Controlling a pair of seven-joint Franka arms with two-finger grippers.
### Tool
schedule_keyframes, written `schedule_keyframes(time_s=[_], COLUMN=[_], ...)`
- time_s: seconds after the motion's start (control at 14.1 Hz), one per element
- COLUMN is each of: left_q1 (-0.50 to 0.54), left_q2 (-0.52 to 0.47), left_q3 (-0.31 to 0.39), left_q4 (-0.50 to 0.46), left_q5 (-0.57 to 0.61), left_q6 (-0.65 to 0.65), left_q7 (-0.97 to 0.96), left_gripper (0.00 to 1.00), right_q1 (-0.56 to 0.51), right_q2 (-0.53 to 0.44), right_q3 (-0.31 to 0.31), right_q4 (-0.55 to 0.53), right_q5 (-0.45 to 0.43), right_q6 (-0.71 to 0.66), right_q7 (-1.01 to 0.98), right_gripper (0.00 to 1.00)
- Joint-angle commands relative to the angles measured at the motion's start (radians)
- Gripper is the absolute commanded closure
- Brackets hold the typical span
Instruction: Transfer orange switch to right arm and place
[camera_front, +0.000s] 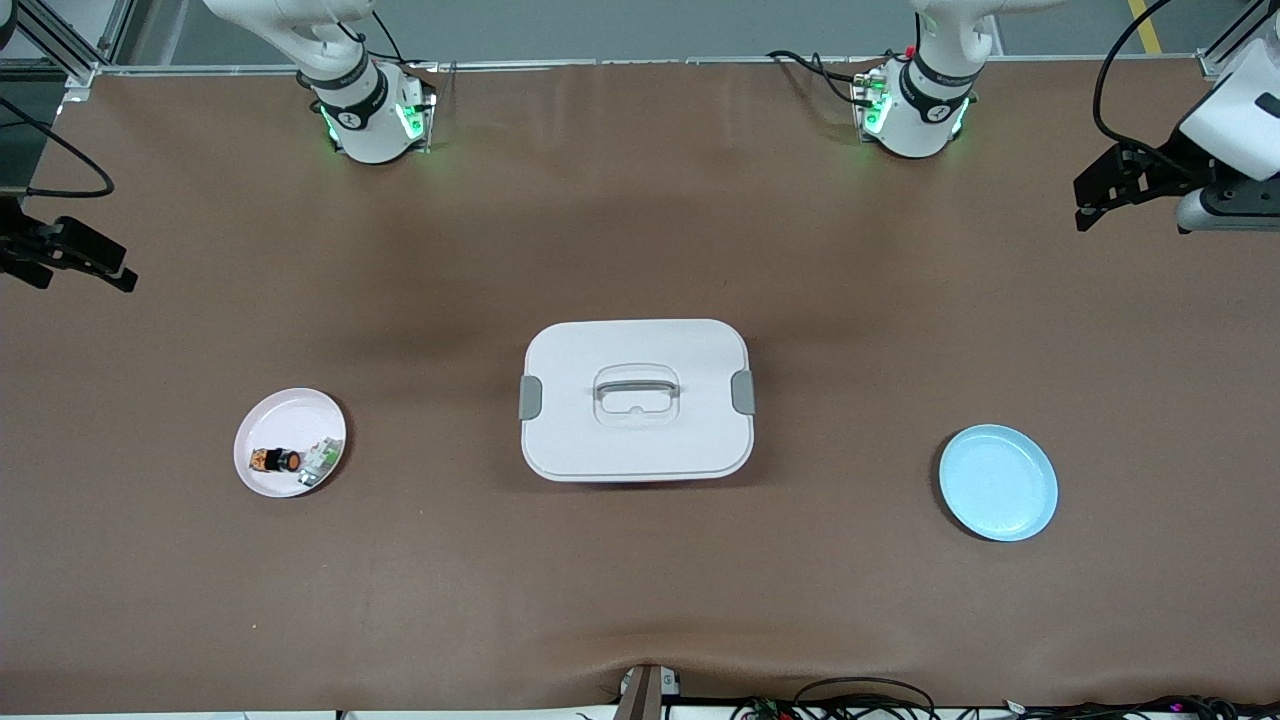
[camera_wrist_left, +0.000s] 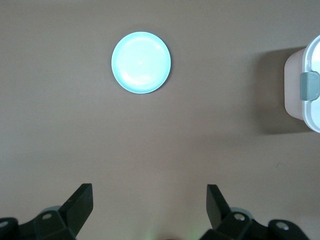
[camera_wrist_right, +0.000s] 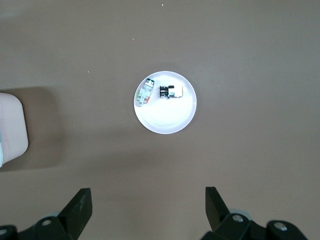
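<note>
The orange switch (camera_front: 276, 460) lies on its side on a small white plate (camera_front: 290, 412) toward the right arm's end of the table, beside a green-and-white part (camera_front: 322, 462). In the right wrist view the orange switch (camera_wrist_right: 169, 92) and the plate (camera_wrist_right: 165, 122) show well apart from my right gripper (camera_wrist_right: 148, 196), which hangs open and empty over bare table. In the front view the right gripper (camera_front: 118, 275) is at that end's edge. My left gripper (camera_front: 1085, 208) hangs high over the other end, and the left gripper (camera_wrist_left: 149, 195) is open with nothing between its fingers.
A white lidded box (camera_front: 636, 398) with grey latches and a handle stands mid-table. A light blue plate (camera_front: 998, 482) with nothing on it lies toward the left arm's end; this blue plate (camera_wrist_left: 141, 62) also shows in the left wrist view. Brown tabletop surrounds them.
</note>
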Motion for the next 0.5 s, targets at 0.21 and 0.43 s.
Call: schedule_keyframes(time_s=[0.21,0.43], left_q1=[0.008,0.006], left_q2=[-0.011,-0.001], left_q3=[-0.003,-0.003], left_q4=[0.014,0.026], left_q5=[-0.013,-0.013], left_q6=[-0.012,-0.012], left_q7=[0.002,0.002], left_gripper=[0.00,0.00], right_q1=[-0.012,-0.013], right_q2=[0.019,0.018], right_q3=[0.011,0.011], right_q4=[0.025,0.027], right_q5=[-0.001,-0.001], right_q6=[-0.032,-0.034], right_q7=[0.015,0.013], right_gripper=[0.00,0.00])
